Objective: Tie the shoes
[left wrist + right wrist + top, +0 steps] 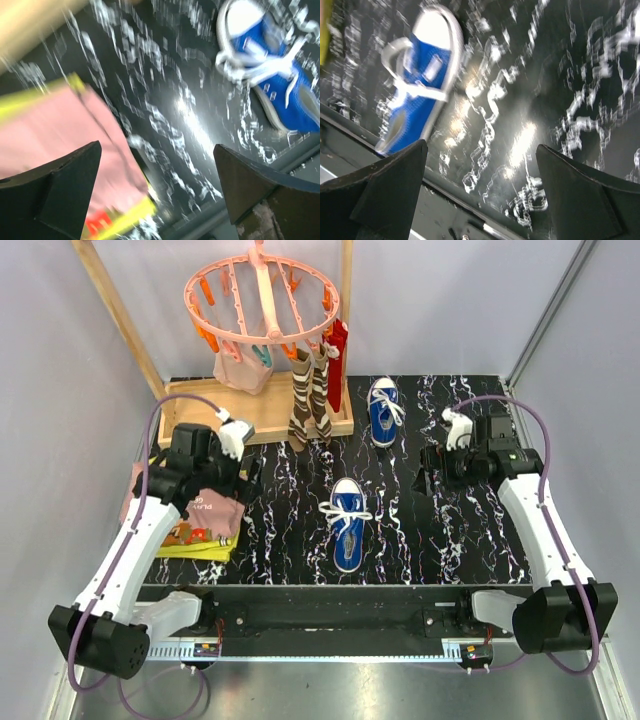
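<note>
Two blue shoes with white laces lie on the black marbled table [440,540]. The near shoe [347,523] sits at the centre front, its laces tied in a bow across its top. Further back, right of centre, lies the far shoe [384,410]. My left gripper [250,480] hovers left of the near shoe, open and empty; in its wrist view [157,165] that shoe [272,75] lies at the upper right. My right gripper [428,472] hangs right of the near shoe, open and empty. In the right wrist view [480,165] the shoe [420,85] shows at the upper left.
A wooden rack [255,405] at the back left carries a pink round clip hanger [265,295] with hanging striped socks [310,395]. Folded pink and yellow clothes [200,520] lie under my left arm, and show as pink cloth [60,130] in its wrist view.
</note>
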{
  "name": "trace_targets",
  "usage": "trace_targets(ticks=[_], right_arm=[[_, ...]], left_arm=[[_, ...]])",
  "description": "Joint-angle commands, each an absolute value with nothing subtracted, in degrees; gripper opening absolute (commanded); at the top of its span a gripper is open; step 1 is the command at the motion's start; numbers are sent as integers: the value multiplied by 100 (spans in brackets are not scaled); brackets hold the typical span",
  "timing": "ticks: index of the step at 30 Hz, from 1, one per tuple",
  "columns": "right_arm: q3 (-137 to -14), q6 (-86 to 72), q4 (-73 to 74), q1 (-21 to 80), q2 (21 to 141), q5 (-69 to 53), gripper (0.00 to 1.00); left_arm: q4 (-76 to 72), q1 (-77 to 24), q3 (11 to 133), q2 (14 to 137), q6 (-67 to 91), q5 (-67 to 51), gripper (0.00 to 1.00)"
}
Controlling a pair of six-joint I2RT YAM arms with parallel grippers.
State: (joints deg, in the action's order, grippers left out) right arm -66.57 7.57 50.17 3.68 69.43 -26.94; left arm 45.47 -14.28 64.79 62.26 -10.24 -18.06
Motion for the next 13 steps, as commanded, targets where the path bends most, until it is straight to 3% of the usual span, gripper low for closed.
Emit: trace_targets(ticks=[1,13], right_arm=[[-6241,940,5291,316,6671,-1943,100],[-6223,940,5309,229,6601,-1881,100]], left_arm=[[4843,-1187,5881,5705,-448,-1485,99],[4729,-1064,5528,5546,-149,-791,99]])
